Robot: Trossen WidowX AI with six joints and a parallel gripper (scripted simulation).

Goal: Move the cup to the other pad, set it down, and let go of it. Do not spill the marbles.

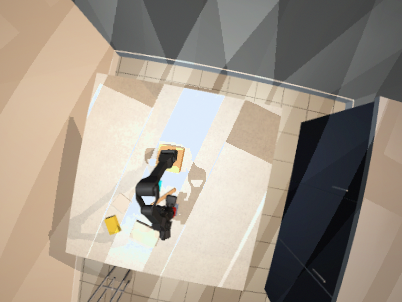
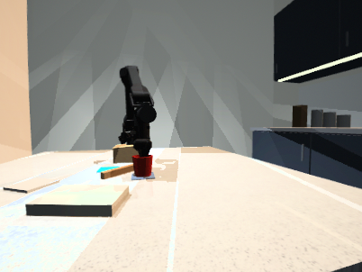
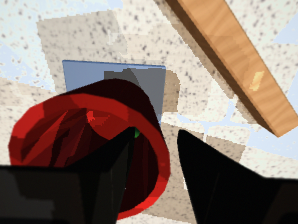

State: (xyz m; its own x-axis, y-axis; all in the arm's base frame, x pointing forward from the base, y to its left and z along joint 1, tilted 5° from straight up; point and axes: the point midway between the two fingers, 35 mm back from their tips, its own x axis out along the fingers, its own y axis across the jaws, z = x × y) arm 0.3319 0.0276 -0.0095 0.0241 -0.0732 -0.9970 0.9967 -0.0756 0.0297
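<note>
The red cup [image 1: 174, 211] [image 2: 142, 166] [image 3: 163, 165] stands upright on a small blue pad [image 2: 149, 177] [image 3: 80, 75]. In the wrist view a bit of a green marble [image 3: 136, 133] shows inside the cup beside a fingertip; the rest of the contents is hidden. My gripper [image 2: 142, 154] [image 3: 156, 134] is partly open, low at the cup's rim. In the wrist view one finger overlaps the cup's mouth and the other is outside its right side; I cannot tell whether either touches the wall. A flat cyan piece [image 1: 159, 184] [image 2: 107, 169] lies behind the wooden bar; I cannot tell whether it is the other pad.
A wooden bar [image 1: 170, 194] [image 2: 117, 171] [image 3: 240, 55] lies close beside the cup. A pale slab [image 1: 145, 235] [image 2: 81, 194], a thin board [image 1: 120, 203] [image 2: 31, 185], a yellow block [image 1: 112, 225] and a wooden box [image 1: 179, 162] [image 2: 122, 155] are also on the table.
</note>
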